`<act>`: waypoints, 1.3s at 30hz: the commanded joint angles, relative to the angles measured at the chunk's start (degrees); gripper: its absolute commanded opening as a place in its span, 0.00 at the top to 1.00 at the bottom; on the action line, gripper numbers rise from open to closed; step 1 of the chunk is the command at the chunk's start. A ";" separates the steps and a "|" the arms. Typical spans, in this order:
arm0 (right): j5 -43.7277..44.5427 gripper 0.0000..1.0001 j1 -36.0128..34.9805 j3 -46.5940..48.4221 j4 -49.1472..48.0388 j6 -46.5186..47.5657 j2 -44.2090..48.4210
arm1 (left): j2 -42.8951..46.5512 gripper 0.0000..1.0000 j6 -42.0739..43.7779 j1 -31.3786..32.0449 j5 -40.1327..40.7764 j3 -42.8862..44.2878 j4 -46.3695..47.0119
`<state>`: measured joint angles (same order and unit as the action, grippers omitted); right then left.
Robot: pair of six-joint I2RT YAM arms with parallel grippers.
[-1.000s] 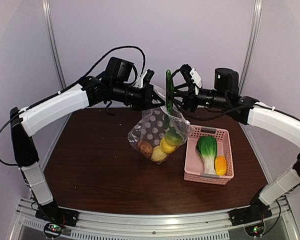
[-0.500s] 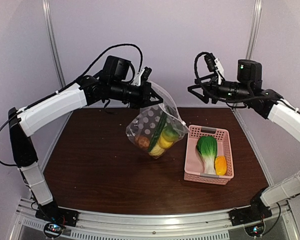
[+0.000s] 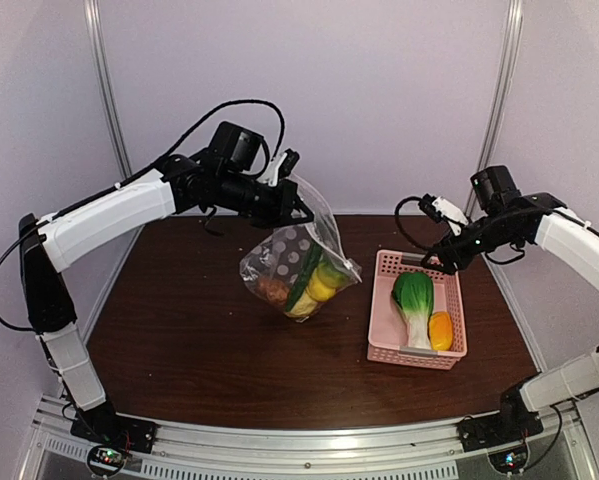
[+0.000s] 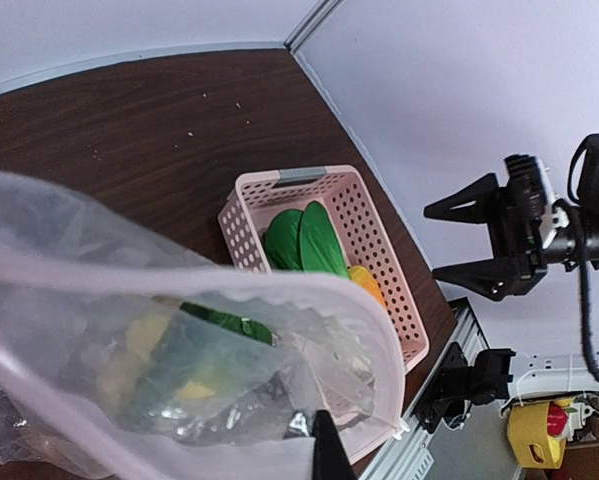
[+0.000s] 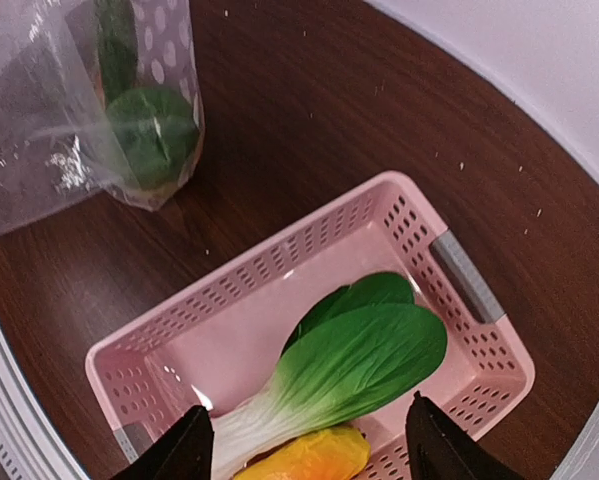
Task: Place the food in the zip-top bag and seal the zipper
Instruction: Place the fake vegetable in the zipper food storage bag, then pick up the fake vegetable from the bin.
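Waiting in the pink basket [image 3: 449, 357] near the front are the bok choy [image 3: 413, 298] and the orange-yellow piece [image 3: 440, 330]. The right gripper [image 5: 307, 405] hangs just over them with its claw spread wide, I think so it can grab one next. Further back, the left gripper [image 3: 297, 211] pinches the top edge of the zip-top bag [image 3: 279, 262] and holds it up so the mouth gapes for more food. Lemons [image 3: 320, 288] and a green vegetable [image 3: 305, 272] sit inside. The zipper [image 4: 229, 287] is not shut yet. The table [image 3: 179, 330] is dark brown wood. Pale walls [image 3: 379, 100] stand behind.
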<state>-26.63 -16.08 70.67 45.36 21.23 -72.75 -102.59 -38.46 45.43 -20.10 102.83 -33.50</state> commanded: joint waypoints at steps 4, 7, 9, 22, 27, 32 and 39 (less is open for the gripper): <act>6.66 0.33 0.52 -7.76 7.32 2.72 -1.41 | 2.49 1.00 -0.32 0.05 -0.34 -4.04 4.47; 7.03 0.33 0.52 -8.57 9.89 3.27 -3.46 | 3.22 1.00 -0.39 0.09 0.00 -5.04 4.49; 6.76 0.33 0.52 -9.21 9.95 2.43 -5.18 | 3.72 1.00 -0.43 0.10 0.25 -5.96 4.89; 5.14 0.20 3.03 1.46 3.72 -17.41 -24.39 | 6.57 1.00 -1.53 0.10 -0.21 -8.51 5.98; 3.76 0.17 4.18 6.78 5.01 -20.17 -31.09 | 8.19 1.00 -1.94 0.10 0.34 -10.36 5.90; 3.62 0.19 4.30 8.69 4.50 -21.23 -35.09 | 9.45 1.00 -2.40 0.05 1.19 -11.19 5.90; 3.21 0.21 4.33 8.35 3.71 -24.00 -38.15 | 9.26 1.00 -2.22 0.10 1.55 -11.18 5.55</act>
<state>-22.52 -12.08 78.74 49.39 -0.64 -109.27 -94.50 -40.47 45.43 -19.27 92.14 -29.80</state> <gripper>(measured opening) 0.805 0.014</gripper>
